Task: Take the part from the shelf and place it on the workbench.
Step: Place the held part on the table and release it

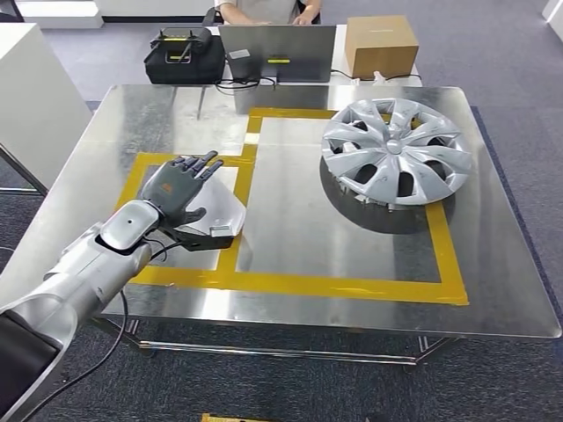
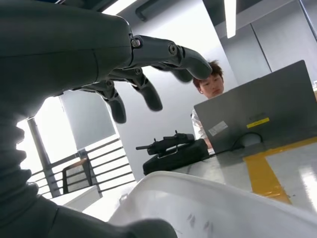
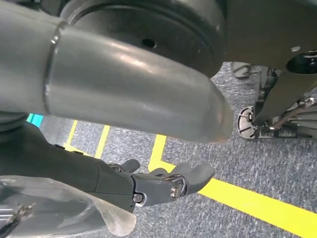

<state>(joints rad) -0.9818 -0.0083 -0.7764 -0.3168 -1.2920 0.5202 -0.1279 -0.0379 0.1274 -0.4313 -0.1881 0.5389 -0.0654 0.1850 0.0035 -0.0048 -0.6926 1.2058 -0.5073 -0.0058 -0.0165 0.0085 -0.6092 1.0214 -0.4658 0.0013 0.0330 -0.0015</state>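
Our left hand [image 1: 176, 189] hovers fingers-spread, released, over the white part [image 1: 223, 215] left of the hubcap [image 1: 396, 149] — a careless withdrawal could drag it off the workbench [image 1: 299, 193].

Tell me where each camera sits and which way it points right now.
Head view: high on the body, looking forward and down at the shiny metal workbench, silver wheel cover and left hand over the white plastic part.
Left wrist view: behind the left hand's fingers, low over the part, facing the grey laptop.
Right wrist view: hanging, facing the grey carpet; right hand.
Head and left wrist views share the part, laptop and yellow tape.
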